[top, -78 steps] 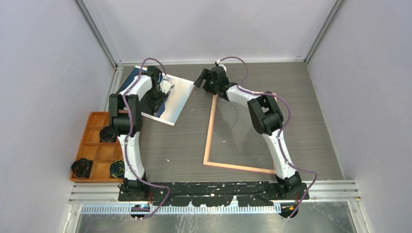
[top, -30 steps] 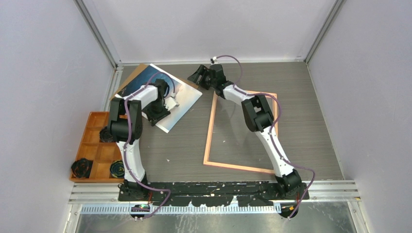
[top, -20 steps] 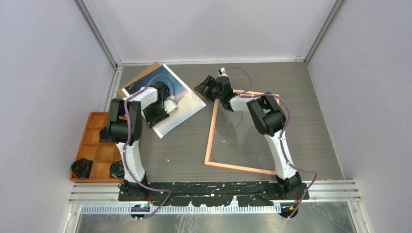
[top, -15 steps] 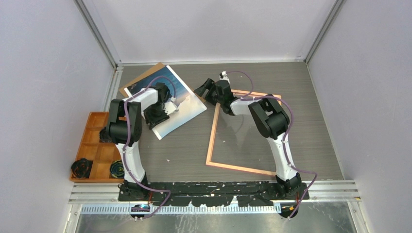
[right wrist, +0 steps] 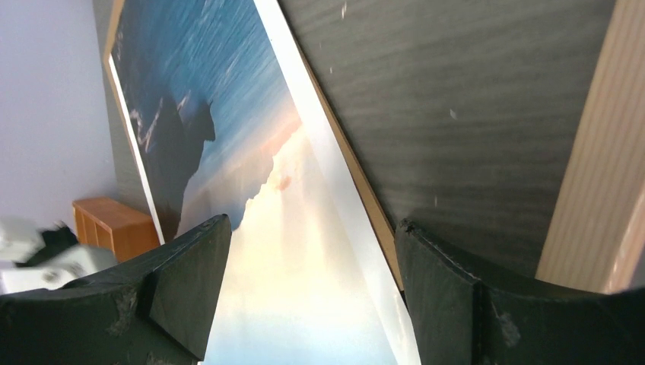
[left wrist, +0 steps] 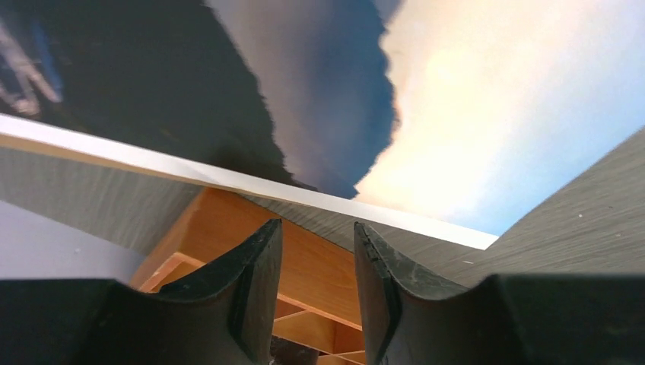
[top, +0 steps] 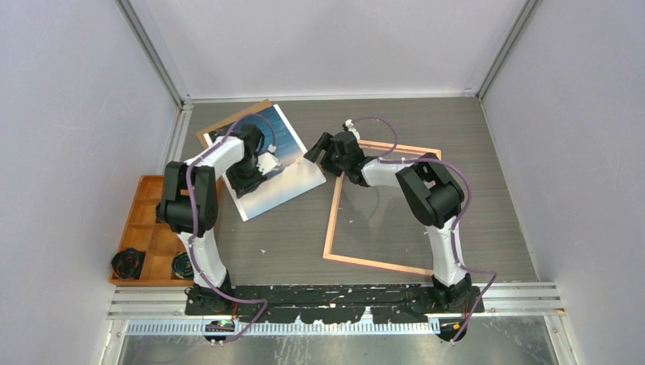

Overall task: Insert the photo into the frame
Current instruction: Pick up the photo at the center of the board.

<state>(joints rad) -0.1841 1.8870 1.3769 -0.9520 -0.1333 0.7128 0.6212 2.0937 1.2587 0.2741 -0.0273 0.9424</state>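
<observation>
The photo (top: pixel 285 179) lies picture side up on the table at the back left, turned at an angle, with one corner near the frame (top: pixel 332 220). The frame lies flat at centre right, its thin pale wood side showing. My left gripper (top: pixel 255 166) sits at the left edge of the photo, jaws partly open with nothing between them (left wrist: pixel 316 224). My right gripper (top: pixel 316 152) is at the photo's right corner, open. Its fingers (right wrist: pixel 312 224) straddle the pale sky part of the photo (right wrist: pixel 304 251). The frame's edge (right wrist: pixel 586 152) lies to their right.
A brown backing board (top: pixel 228 125) sticks out from under the photo's far edge, and its rim (right wrist: pixel 365 198) shows beside the print. An orange compartment tray (top: pixel 148 194) with dark round parts stands at the left table edge. Walls close in on three sides.
The photo has turned and slid toward the frame under my left gripper. My right gripper has come nearer and down to the photo's right corner and has stayed about as wide open as before.
</observation>
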